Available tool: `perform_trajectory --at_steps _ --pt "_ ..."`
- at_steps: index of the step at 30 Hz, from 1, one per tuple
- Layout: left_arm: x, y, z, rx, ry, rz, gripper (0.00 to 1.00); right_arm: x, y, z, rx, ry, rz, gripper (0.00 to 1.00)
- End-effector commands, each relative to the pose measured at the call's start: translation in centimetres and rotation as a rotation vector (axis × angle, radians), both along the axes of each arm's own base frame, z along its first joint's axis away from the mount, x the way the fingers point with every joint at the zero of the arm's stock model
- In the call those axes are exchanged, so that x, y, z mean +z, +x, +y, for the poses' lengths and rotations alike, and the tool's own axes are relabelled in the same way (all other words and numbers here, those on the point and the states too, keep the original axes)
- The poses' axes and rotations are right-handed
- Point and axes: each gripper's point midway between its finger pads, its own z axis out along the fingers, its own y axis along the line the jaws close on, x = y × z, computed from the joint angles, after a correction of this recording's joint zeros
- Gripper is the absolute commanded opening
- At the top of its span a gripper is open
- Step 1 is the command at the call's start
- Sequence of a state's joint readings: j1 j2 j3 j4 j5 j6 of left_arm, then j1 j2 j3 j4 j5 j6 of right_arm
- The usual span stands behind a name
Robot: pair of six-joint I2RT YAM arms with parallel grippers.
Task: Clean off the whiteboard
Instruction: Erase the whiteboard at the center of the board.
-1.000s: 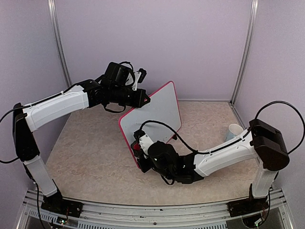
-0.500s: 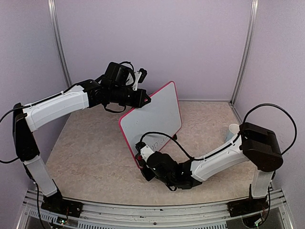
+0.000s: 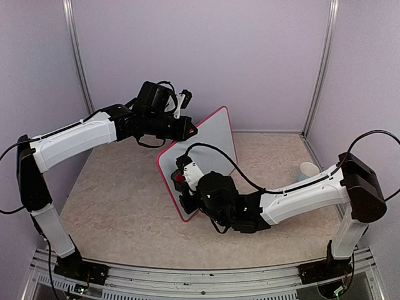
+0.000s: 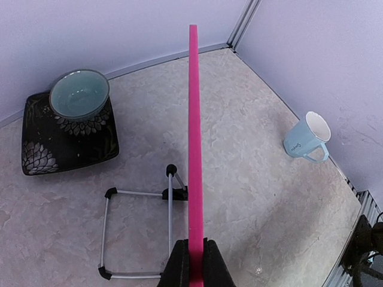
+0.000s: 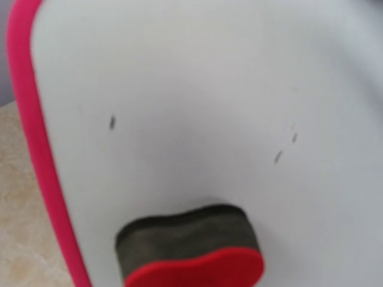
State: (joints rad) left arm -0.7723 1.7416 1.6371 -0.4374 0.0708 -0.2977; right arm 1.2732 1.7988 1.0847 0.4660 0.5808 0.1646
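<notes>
Looking from the left, you see the left end effector (image 3: 190, 131) shut tight on the upper rim of the whiteboard (image 3: 215, 140), its fingers (image 4: 179, 269) pinching the pink frame from both sides in the left wrist view. That grip holds the whiteboard up on edge over the middle of the surface (image 3: 112, 200), leaning, with its white face turned toward the arm bases and its lower corner down near the surface; you cannot tell whether that corner touches. Behind the board, the left wrist view shows a wire stand (image 4: 137, 230) lying flat, and farther left a dark patterned plate (image 4: 36, 149) carrying a pale green bowl (image 4: 79, 94). Moving right, the right end effector (image 3: 184, 184) is closed narrowly on a red eraser (image 5: 191, 251), whose dark felt side presses against the board's face near the left frame. Only a few faint dark flecks (image 5: 112, 122) show on the white surface around it. Far right, a light blue mug (image 3: 306, 170) stands well apart from the board, by the wall.
</notes>
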Motion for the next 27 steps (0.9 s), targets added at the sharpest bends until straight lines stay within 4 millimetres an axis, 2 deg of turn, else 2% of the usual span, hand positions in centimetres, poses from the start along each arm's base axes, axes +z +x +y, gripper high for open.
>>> perform_trajectory --at_steps 1,6,8,10,14,22,24,27 --pt "-6.3 -2.8 -0.3 -0.051 0.121 0.165 0.0 -3.7 0.0 -0.7 -0.01 -0.048 0.053 0.18" --pt "-6.1 -2.8 -0.3 -0.053 0.119 0.162 0.0 -9.6 0.0 -2.0 -0.032 -0.112 0.145 0.18" --pt "-6.0 -2.8 -0.4 -0.056 0.117 0.16 0.0 -10.8 -0.1 -2.1 -0.028 -0.125 0.167 0.18" --pt "-5.9 -2.8 -0.4 -0.061 0.115 0.162 0.0 -11.0 0.0 -1.9 -0.026 -0.134 0.167 0.18" --pt "-5.6 -2.9 -0.7 -0.07 0.119 0.166 0.0 -8.6 0.7 -1.4 -0.033 -0.116 0.126 0.18" --pt "-6.0 -3.0 -0.7 -0.065 0.129 0.17 0.0 -0.8 2.2 -1.3 -0.053 -0.026 0.026 0.18" --pt "-6.0 -3.0 -0.7 -0.064 0.126 0.17 0.0 -0.1 2.5 -1.3 -0.052 -0.019 0.019 0.18" --pt "-6.0 -2.9 -0.7 -0.06 0.123 0.17 0.0 -1.4 2.9 -1.6 -0.06 -0.037 0.032 0.18"
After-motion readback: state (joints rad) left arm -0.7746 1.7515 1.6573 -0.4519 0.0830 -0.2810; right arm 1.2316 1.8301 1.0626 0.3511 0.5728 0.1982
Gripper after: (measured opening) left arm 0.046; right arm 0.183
